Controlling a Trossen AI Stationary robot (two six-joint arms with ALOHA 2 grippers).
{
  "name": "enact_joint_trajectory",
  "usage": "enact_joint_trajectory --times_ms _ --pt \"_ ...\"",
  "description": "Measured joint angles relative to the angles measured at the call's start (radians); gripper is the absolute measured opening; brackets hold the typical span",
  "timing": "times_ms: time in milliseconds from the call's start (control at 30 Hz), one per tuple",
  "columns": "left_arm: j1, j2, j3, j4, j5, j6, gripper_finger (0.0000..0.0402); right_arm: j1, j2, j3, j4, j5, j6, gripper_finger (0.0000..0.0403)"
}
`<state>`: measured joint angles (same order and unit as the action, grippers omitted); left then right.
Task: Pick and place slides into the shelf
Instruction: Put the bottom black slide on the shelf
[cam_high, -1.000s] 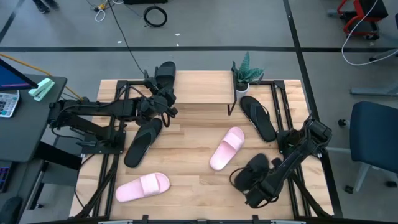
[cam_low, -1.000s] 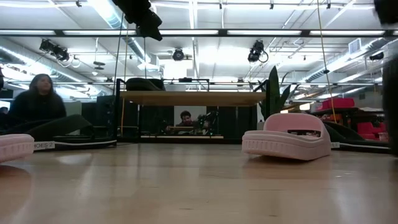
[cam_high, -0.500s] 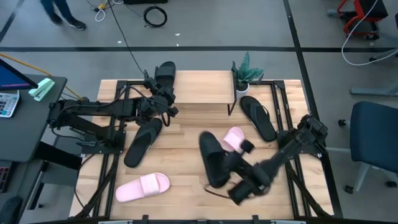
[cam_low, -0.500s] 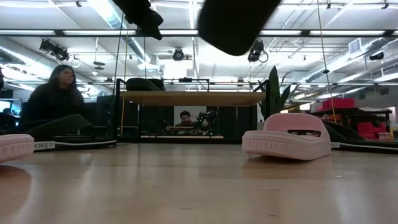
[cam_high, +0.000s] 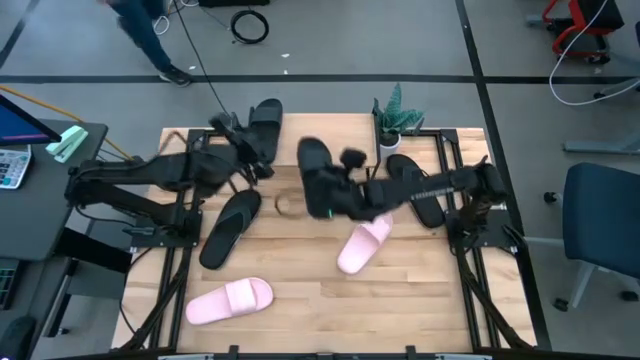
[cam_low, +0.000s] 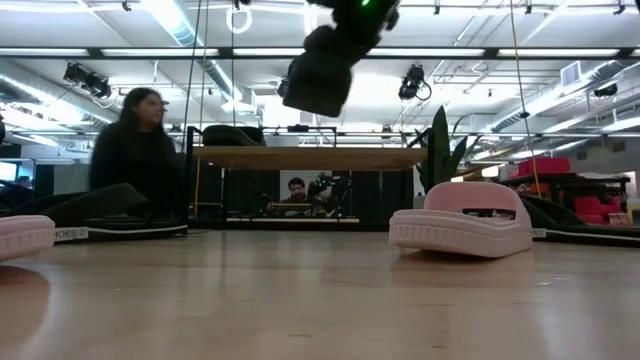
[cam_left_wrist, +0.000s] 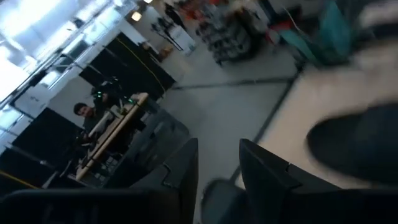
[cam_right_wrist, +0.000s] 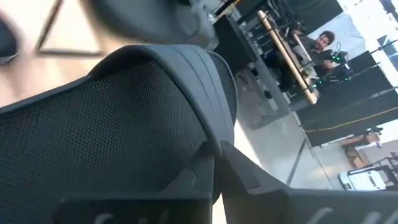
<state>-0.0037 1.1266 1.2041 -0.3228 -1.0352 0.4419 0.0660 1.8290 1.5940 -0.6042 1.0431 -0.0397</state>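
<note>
Now right gripper (cam_high: 345, 190) clamped on black wide-band slide (cam_high: 318, 178), held in air over shelf (cam_high: 340, 140) front edge. Left gripper (cam_high: 240, 150) near shelf's left end, beside second black slide (cam_high: 265, 122) on top board; fingers (cam_left_wrist: 186, 168) part-spread, grip unclear. Pink slides (cam_high: 362, 238) (cam_high: 229, 300) and flip-flops (cam_high: 230, 227) (cam_high: 415, 188) lie on slatted tabletop (cam_high: 300, 260).

Only legible text: dark letters "OES" plus one unclear character, on the side edge of a black flip-flop (cam_low: 120, 231). Nothing else readable.
</note>
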Motion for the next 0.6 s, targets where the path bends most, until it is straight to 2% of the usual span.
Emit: enact_joint_trajectory --times_ms 167,267,433,600 --pt "0.014 -0.022 0.061 -0.006 0.000 0.000 0.0119 -0.171 0.000 0.000 0.259 -0.089 -0.225 0.0009" --pt "0.019 -0.022 0.075 -0.012 0.001 0.000 0.0119 -0.245 0.000 0.000 0.393 -0.141 -0.277 0.0014" --pt "0.033 -0.013 0.079 -0.010 -0.002 0.038 0.0120 -0.322 0.010 0.000 0.441 -0.256 -0.278 0.0009" --pt "0.053 -0.009 0.079 -0.008 0.002 0.004 0.0116 -0.363 0.084 0.001 0.500 -0.274 -0.322 0.0010"
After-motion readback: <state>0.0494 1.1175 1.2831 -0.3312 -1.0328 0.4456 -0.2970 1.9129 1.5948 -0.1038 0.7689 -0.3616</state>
